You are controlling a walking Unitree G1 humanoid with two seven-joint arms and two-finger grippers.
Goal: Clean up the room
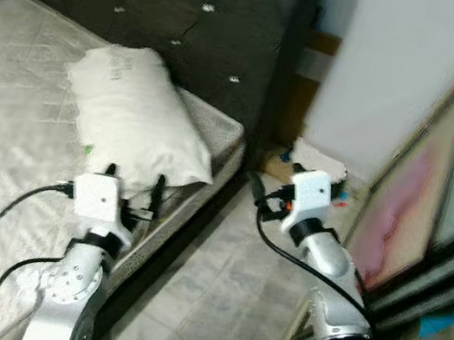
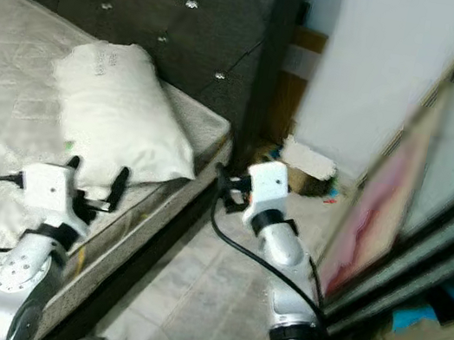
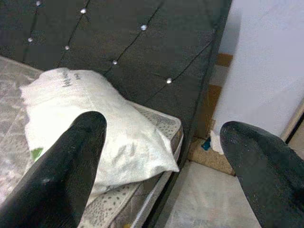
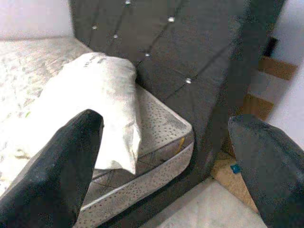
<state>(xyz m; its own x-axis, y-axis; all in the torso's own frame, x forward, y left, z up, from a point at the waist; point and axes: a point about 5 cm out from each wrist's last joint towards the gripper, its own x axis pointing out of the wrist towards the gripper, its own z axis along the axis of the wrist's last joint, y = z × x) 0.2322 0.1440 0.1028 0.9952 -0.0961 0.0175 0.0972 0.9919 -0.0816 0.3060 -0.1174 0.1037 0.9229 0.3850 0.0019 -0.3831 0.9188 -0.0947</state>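
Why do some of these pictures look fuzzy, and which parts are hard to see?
Left and right eye views: soft all over; the pink panel at the right is smeared, and the clutter in the corner past the bed is too fuzzy to name. Left wrist view: the pillow glares white, and the left gripper fingers are blurry dark shapes. Right wrist view: the same for the right gripper.

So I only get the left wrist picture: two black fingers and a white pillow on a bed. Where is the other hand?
Observer: The right hand hovers over the tiled floor beside the bed's corner, fingers apart.
Operator: And what's on that side of the room?
Observer: A tall panel with a pinkish blur stands along the robot's right.
Operator: Is the left hand touching the pillow?
Observer: No. From the head camera, the left hand sits just short of the pillow, above the mattress edge.
Operator: Any mess?
Observer: Small coloured bits lie on the floor by the wall.
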